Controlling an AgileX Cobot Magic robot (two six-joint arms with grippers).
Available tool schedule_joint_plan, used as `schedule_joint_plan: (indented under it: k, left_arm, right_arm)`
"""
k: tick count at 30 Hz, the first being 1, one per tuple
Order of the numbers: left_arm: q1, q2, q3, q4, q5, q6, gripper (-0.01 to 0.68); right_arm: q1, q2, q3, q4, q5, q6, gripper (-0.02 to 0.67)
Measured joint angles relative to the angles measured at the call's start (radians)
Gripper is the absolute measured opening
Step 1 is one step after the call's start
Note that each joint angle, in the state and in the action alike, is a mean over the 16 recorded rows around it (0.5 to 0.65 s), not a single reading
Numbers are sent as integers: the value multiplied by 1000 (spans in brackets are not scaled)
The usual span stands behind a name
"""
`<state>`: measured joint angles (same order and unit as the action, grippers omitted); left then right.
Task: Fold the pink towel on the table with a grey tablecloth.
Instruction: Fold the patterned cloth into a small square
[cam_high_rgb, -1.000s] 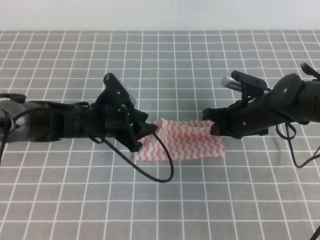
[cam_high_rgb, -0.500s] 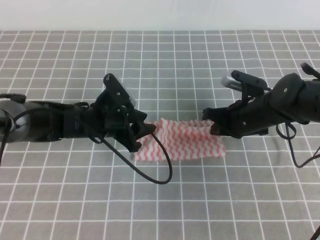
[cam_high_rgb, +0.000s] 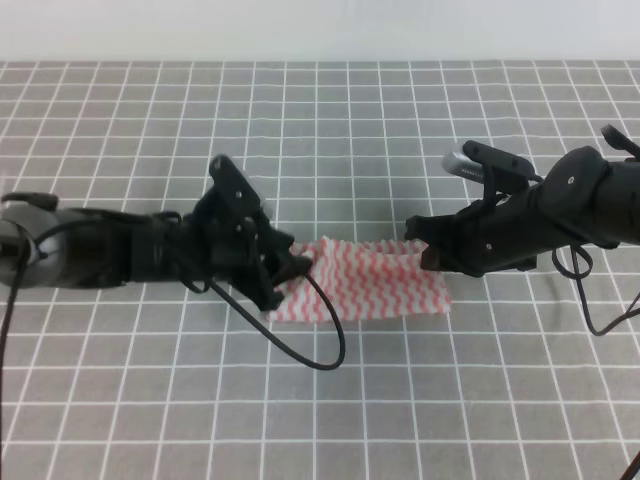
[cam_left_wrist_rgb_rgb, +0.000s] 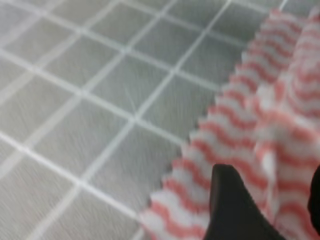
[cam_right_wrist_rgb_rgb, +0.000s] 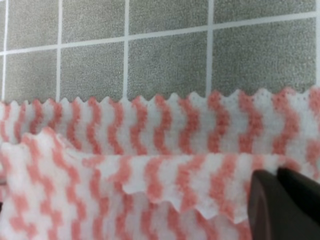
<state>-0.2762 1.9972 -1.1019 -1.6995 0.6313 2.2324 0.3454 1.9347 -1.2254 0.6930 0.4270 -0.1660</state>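
Observation:
The pink towel (cam_high_rgb: 365, 282), striped pink and white with zigzag edges, lies on the grey tablecloth (cam_high_rgb: 330, 130) at mid-table. One layer is doubled over another. My left gripper (cam_high_rgb: 295, 264) is at the towel's left end. In the left wrist view its fingers (cam_left_wrist_rgb_rgb: 230, 207) stand a little apart, with a raised fold of the towel (cam_left_wrist_rgb_rgb: 280, 125) between them. My right gripper (cam_high_rgb: 425, 252) is at the towel's right end. In the right wrist view its fingers (cam_right_wrist_rgb_rgb: 287, 205) are pressed together on the edge of the upper layer (cam_right_wrist_rgb_rgb: 165, 175).
The grey gridded cloth runs to every edge of the exterior view but the top. A black cable (cam_high_rgb: 320, 345) loops from the left arm onto the cloth just in front of the towel. Another cable (cam_high_rgb: 590, 300) hangs by the right arm.
My left arm and gripper have sunk slightly toward the table at the towel's left end. The right arm and the towel have not visibly moved.

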Motion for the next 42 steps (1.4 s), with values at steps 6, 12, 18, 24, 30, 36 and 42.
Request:
schedule_joint_plan:
  k: [6,12,18,24,30,36,42]
  left_arm:
    - [0,19,0,-5,-5,-3,300]
    - [0,27,0,-12,-3,0,247]
    - [0,28,0,-5,6,8,149]
    - [0,31,0,30,18,0,56]
    - [0,33,0,68,21,-20,15]
    - [0,22,0,81,3,-40,2]
    - [0,4,0,66,-33,-47,-1]
  right_arm:
    - [0,3,0,0,0,0,-15]
    - [0,5,0,0,0,0,-15]
    - [0,6,0,0,-1,0,-15]
    - [0,7,-1,0,-1,0,-15]
    - [0,7,0,0,-1,0,-15]
    - [0,7,-1,0,-1,0,-15]
    - [0,7,0,0,-1,0,-15]
